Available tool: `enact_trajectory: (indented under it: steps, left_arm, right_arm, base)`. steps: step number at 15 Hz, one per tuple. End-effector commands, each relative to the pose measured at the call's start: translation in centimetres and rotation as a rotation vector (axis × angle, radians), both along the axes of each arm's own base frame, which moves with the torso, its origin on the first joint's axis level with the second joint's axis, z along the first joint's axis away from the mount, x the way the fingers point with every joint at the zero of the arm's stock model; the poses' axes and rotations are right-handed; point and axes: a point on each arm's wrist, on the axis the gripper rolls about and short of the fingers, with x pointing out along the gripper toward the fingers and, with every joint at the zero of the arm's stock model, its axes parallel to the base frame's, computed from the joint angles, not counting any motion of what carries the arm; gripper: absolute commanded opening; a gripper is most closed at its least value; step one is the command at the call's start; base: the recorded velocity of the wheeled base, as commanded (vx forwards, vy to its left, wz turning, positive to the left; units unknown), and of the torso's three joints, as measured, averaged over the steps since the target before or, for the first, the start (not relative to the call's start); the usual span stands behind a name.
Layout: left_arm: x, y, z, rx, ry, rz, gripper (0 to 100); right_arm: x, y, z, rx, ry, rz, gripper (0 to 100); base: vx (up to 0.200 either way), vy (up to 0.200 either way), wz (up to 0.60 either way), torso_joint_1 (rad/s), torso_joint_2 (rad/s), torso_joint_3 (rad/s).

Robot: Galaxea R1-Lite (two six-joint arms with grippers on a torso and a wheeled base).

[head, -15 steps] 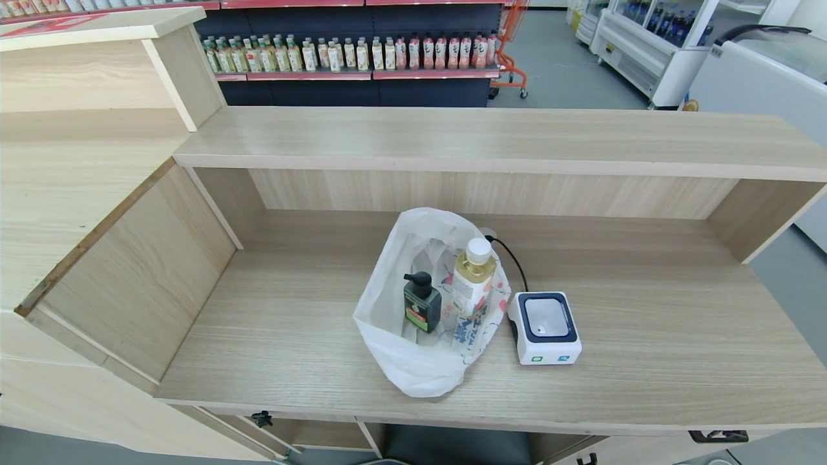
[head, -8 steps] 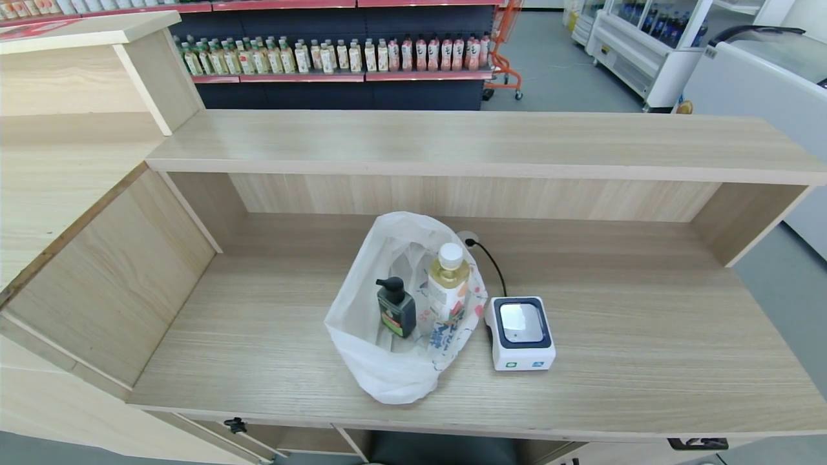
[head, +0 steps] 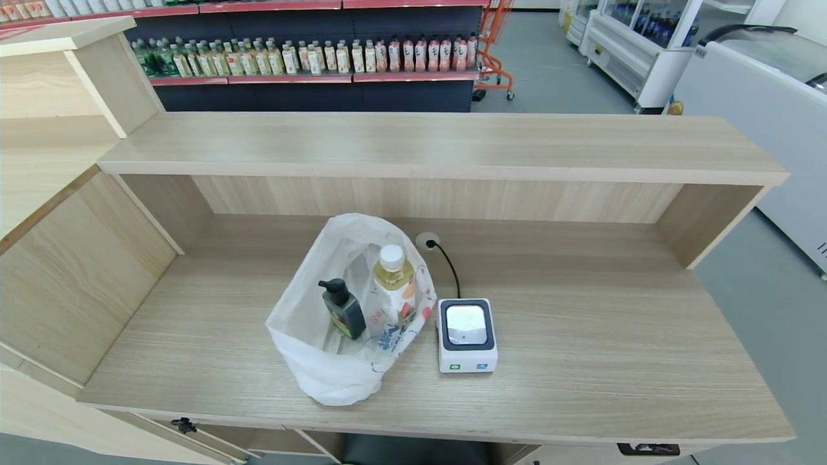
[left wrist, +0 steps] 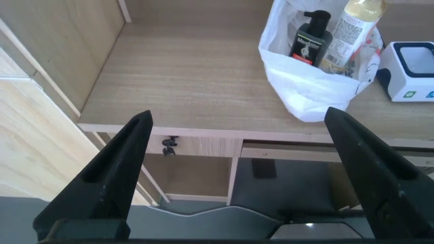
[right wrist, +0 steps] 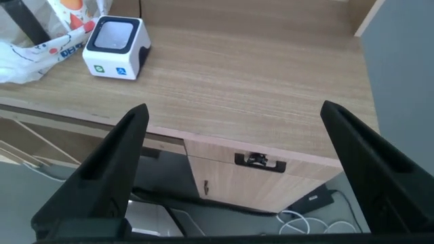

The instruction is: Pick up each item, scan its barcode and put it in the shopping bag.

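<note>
The shopping bag (head: 323, 371), a white plastic one with its mouth open, is being carried by the wooden counter (head: 614, 349), toward the middle of the lower surface and near the front edge. Two items are being held upright inside it: a dark pump bottle (head: 343, 311) on the robot's left and, just beside it on the right, a drink bottle (head: 394, 284) with a white cap and pale yellow liquid. A white barcode scanner (head: 466, 336), its dark-framed window facing up, is being borne by the counter just beside the bag on the right. Its black cable (head: 450, 266) is being led back to a round hole (head: 426, 242) in the counter. The left gripper (left wrist: 239, 120) is being held in front of the counter, above its front edge, with its fingers wide apart and nothing between them. The right gripper (right wrist: 235, 112) is being held likewise before the front edge, farther right than the scanner, its fingers spread wide and empty. Beyond the counter's raised ledge, rows of bottles are being displayed on a store shelf (head: 310, 79).
</note>
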Motion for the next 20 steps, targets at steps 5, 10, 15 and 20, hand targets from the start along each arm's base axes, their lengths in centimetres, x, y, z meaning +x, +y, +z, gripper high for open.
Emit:
enact_trajectory:
  steps: [5, 10, 15, 20]
  left_arm:
    - [0.00, 0.00, 0.00, -0.001, 0.000, -0.001, 100]
    - [0.00, 0.00, 0.00, -0.001, 0.000, -0.001, 100]
    - [0.00, 0.00, 0.00, -0.001, 0.000, -0.001, 100]
    - [0.00, 0.00, 0.00, -0.001, 0.000, -0.001, 100]
  right_arm:
    - [0.02, 0.00, -0.07, 0.021, 0.014, 0.000, 100]
    - [0.03, -0.01, -0.09, 0.031, 0.017, -0.008, 0]
    - [0.03, -0.02, -0.09, 0.036, 0.017, -0.010, 0]
    - [0.03, -0.02, -0.09, 0.036, 0.017, -0.010, 0]
  base:
    - [0.000, 0.000, 0.00, 0.000, 0.00, 0.000]
    - [0.000, 0.000, 0.00, 0.000, 0.00, 0.000]
    - [0.000, 0.000, 0.00, 0.000, 0.00, 0.000]
    - [0.000, 0.000, 0.00, 0.000, 0.00, 0.000]
